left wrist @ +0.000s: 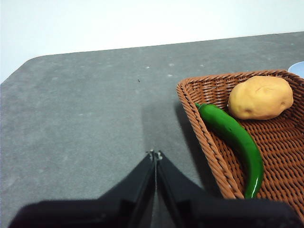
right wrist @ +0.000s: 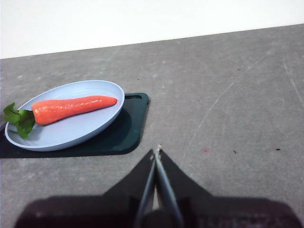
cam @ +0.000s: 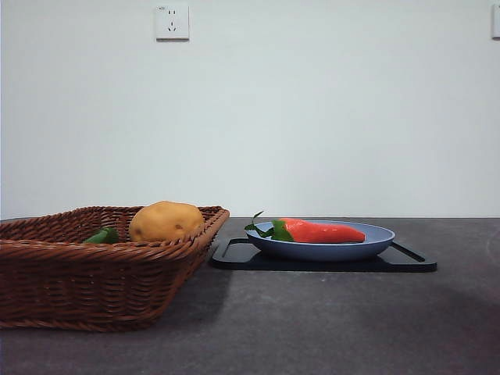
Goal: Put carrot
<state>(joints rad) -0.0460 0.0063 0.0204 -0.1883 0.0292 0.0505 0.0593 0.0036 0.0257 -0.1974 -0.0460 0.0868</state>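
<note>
Brown woven wicker basket [cam: 101, 269] sitting nearest, keeping yellow-brown potato [cam: 166, 221] and green pepper [left wrist: 235, 142] contained. Glossy orange-red carrot [cam: 320, 232] lying on blue plate [cam: 375, 244] at basket's 3 o'clock, atop black tray [cam: 414, 264]. Left gripper [left wrist: 155, 155] and right gripper [right wrist: 156, 151] hovering closed, gripping nothing, apparently waiting.

Setting: an indoor test bench or lab-type room staged with kitchen props. A bare white wall [cam: 312, 117] was seen, fitted with a white power socket [cam: 172, 22]. A plain dark grey surface [cam: 328, 320], scuffed and speckled, was recorded. Staged on it were a woven brown basket [cam: 70, 281] and a blue plate [cam: 328, 248] set on a black tray [cam: 406, 262]. Glossy toy produce was noted: a carrot [cam: 316, 231], a potato [cam: 166, 221], a green pepper [left wrist: 235, 137].
</note>
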